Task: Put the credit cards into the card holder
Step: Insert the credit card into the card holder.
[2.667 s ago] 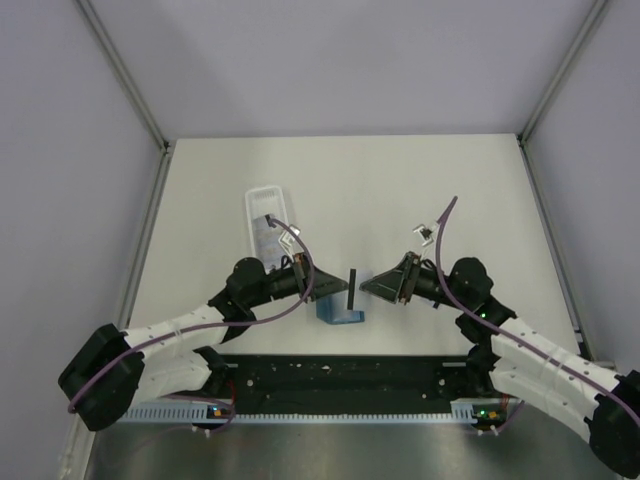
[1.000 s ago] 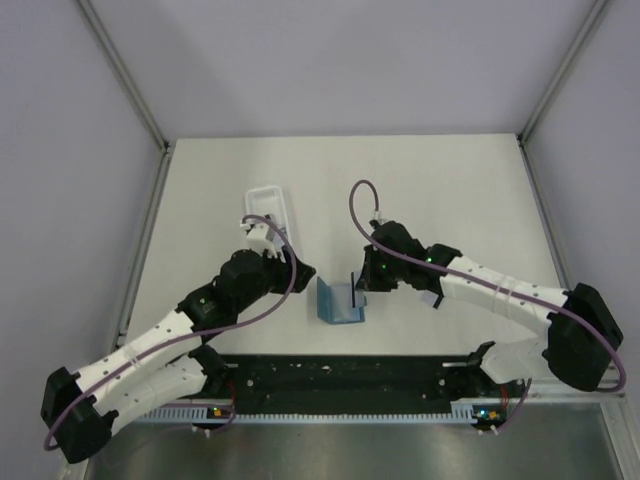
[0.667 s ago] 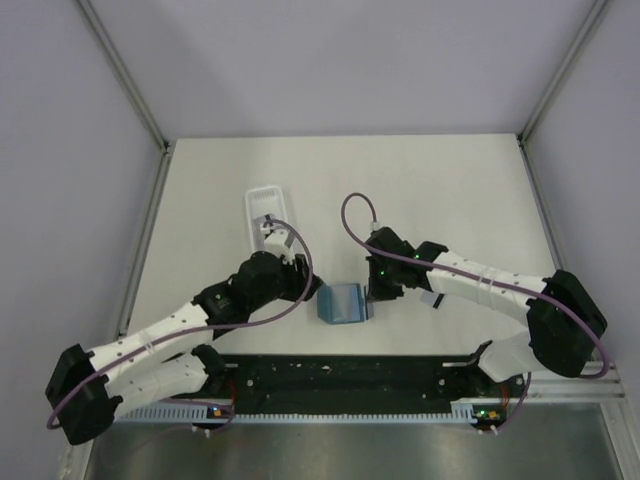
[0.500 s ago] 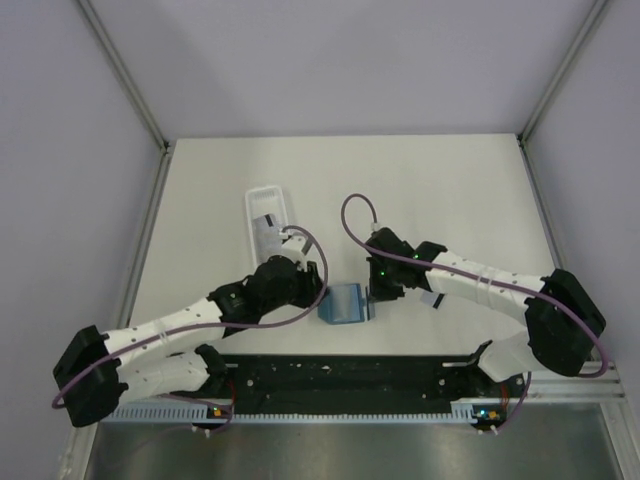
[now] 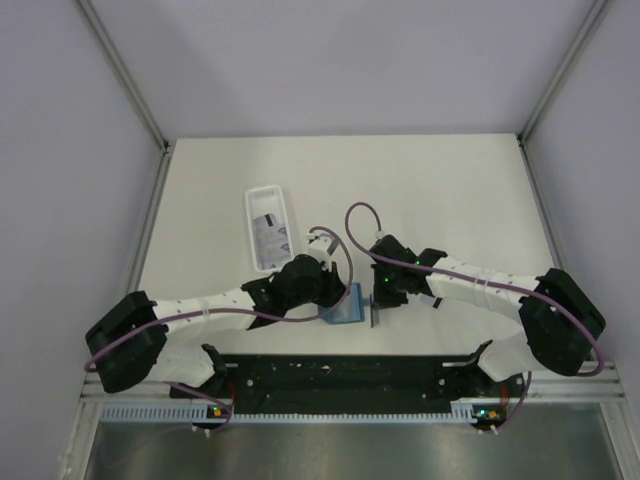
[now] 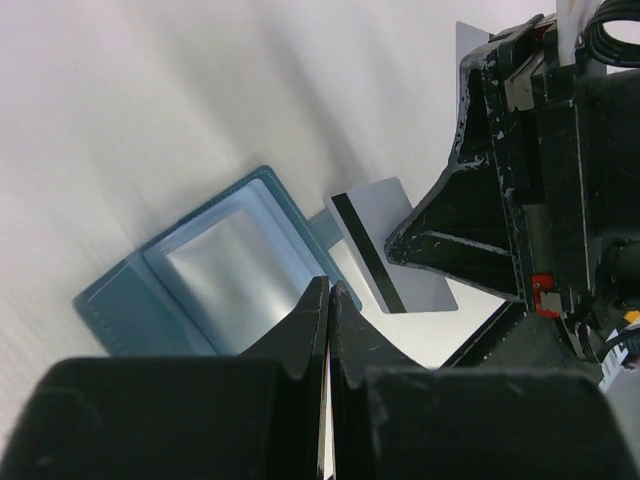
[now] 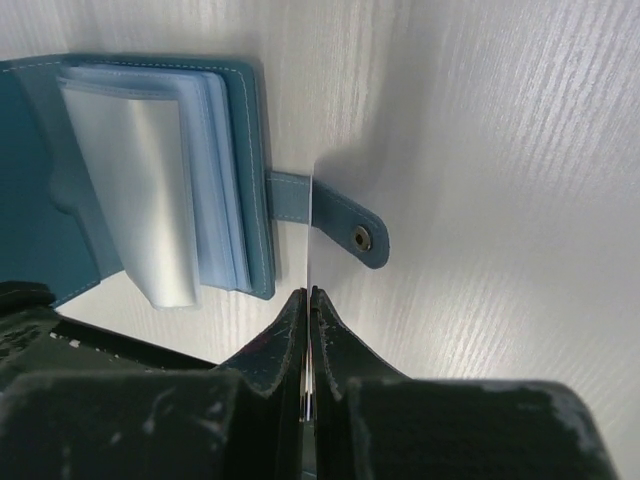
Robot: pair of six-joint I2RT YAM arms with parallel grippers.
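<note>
Overhead camera first: small teal folding card holder [image 5: 347, 308] lies open near the front of the white table [image 5: 400, 180]. The left gripper [image 5: 333, 298] is on its left side and the right gripper [image 5: 376, 302] is just beside its right. A long white plastic tray [image 5: 266, 200] farther back has more cards [image 5: 268, 232].

Left wrist cam: the left fingers are pressed together over the holder's clear sleeves [image 6: 225, 265], can't tell if they've nipped one. A pale grey credit card [image 6: 385, 255] with a dark stripe hangs from the right gripper.

Right wrist cam: jaws clamped on that card, edge-on, sitting over the snap tab [image 7: 345, 232], not a pocket. Pushing down here would probably buckle it or shove the holder away.
</note>
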